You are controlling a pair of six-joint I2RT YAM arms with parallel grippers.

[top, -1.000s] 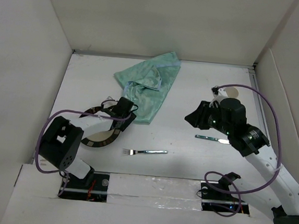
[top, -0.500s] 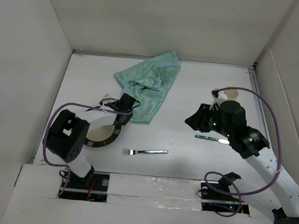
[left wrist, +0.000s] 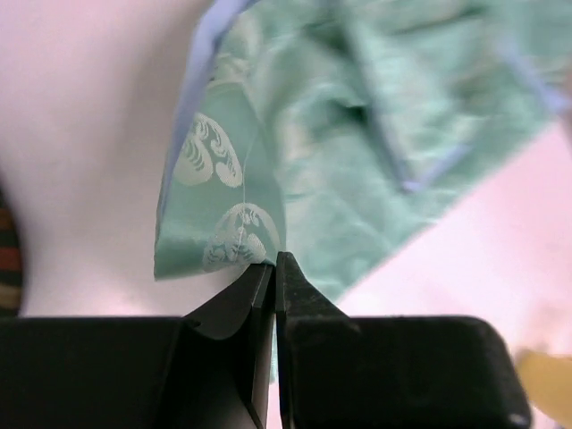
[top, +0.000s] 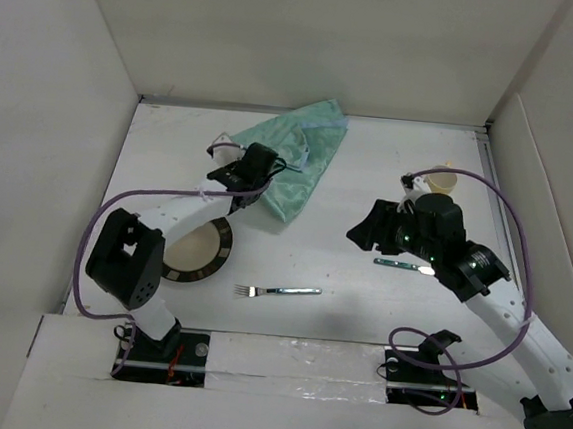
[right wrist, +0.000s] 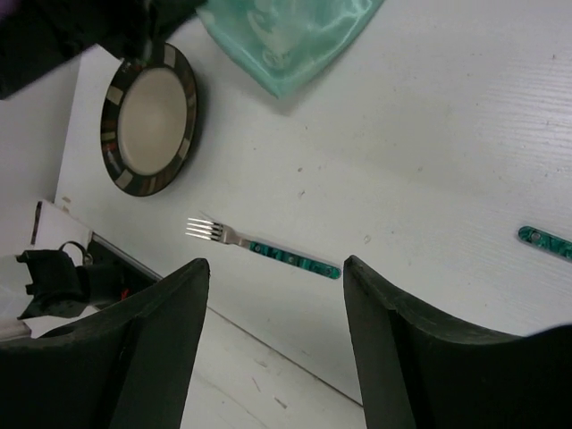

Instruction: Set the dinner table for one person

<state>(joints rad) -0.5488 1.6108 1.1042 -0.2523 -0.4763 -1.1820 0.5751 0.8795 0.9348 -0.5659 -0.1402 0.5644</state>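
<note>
The white table [top: 371, 172] fills the floor of the walled bay and carries everything else.

At its far middle lies a crumpled pale green patterned cloth [top: 296, 160]. The left pincer [top: 253, 171] is over the cloth's near-left edge. In the left wrist view its two fingers are pressed together on a fold of that edge, which is raised above the table.

Near the left arm sits a dinner plate [top: 223, 254] with a dark striped rim. Its cream centre shows whole, with only the arm crossing over its far-left side.

Just right of the plate a fork [top: 278, 291] with a teal handle lies flat, tines toward the plate. A knife [top: 407, 266] lies further right, partly under the right arm.

The right pincer [top: 363, 231] hangs above the table with its fingers spread wide, holding nothing.

A round tan thing [top: 442, 177] shows behind that arm, too hidden to tell what it is or holds.
</note>
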